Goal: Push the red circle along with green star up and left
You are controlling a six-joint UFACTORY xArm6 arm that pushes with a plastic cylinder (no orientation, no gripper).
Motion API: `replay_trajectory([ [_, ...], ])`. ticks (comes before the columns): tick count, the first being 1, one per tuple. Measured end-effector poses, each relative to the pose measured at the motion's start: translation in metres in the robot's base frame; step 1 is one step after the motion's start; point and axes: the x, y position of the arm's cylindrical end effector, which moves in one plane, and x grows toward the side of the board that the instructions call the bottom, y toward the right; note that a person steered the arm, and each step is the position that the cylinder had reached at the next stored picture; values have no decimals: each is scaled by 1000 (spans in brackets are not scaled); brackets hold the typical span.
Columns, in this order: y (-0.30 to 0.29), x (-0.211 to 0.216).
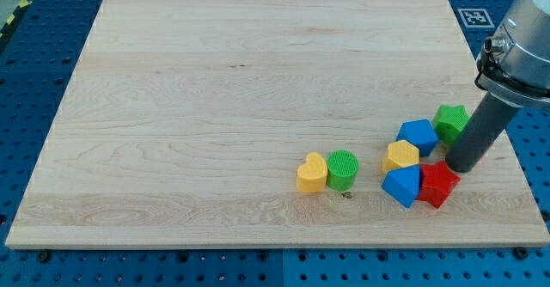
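Note:
A red block [439, 184] with an angular outline sits near the board's lower right. A green star [450, 122] lies above it, close to the board's right edge. My tip [463, 168] is down on the board between the two. It is just below and right of the green star and at the red block's upper right corner, where it seems to touch. The dark rod hides part of the green star's right side.
A blue block [418, 135], a yellow block [400, 156] and a blue triangle [402, 185] cluster just left of the red block and the star. A yellow heart [313, 173] and a green circle [342, 169] touch each other further left. The wooden board's right edge [507, 149] is near my tip.

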Motion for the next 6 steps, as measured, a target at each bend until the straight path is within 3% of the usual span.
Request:
replay_trajectory([
  [2, 57, 45],
  [3, 81, 30],
  [6, 41, -31],
])
